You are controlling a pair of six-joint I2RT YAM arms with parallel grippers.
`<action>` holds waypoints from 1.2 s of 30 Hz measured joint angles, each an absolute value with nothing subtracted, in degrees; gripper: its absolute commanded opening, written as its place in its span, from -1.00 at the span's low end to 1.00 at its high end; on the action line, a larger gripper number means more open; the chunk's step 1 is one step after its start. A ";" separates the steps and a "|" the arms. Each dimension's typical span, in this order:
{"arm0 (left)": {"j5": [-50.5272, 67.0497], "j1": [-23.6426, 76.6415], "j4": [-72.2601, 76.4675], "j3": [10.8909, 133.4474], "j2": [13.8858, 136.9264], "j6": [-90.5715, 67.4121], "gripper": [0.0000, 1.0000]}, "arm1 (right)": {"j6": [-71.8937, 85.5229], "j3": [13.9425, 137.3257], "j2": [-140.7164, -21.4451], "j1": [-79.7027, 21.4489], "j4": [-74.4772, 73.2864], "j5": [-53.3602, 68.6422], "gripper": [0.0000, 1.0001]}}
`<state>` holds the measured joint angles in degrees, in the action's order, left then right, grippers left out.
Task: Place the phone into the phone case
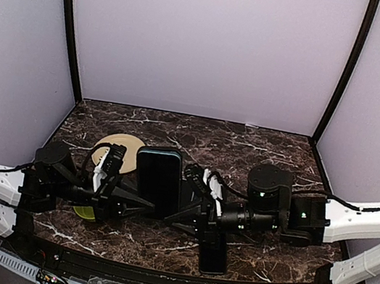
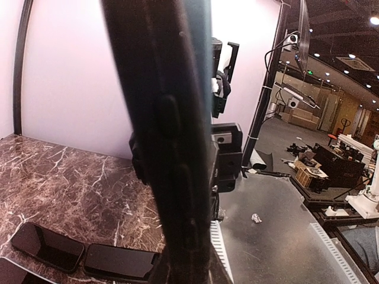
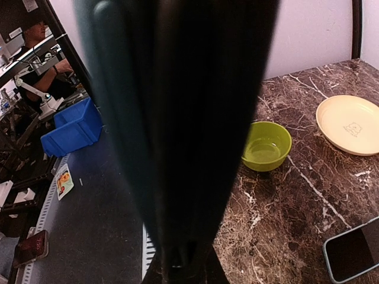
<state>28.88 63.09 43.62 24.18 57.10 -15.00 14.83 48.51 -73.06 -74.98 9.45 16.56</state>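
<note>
A dark phone (image 1: 159, 181) with a teal case rim around its edge is held up above the table's middle, screen toward the top camera. My left gripper (image 1: 136, 202) grips its left lower edge and my right gripper (image 1: 179, 214) its right lower edge; both are shut on it. In the left wrist view the phone (image 2: 177, 136) stands edge-on, side buttons showing, and fills the middle. In the right wrist view it (image 3: 183, 106) is a dark blur with a teal edge on its left. The fingertips are hidden behind it in both wrist views.
A dark phone (image 1: 213, 253) lies near the table's front edge; the left wrist view shows two dark phones (image 2: 47, 245) (image 2: 121, 262) there. A teal-rimmed slab (image 3: 353, 254) lies on the marble. A cream plate (image 1: 119, 146) and a green bowl (image 3: 265, 145) sit at left.
</note>
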 measured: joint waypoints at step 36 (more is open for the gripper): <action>27.03 64.73 34.24 28.58 56.16 -8.14 -1.00 | 7.97 57.89 -73.03 -74.32 3.55 17.02 -0.90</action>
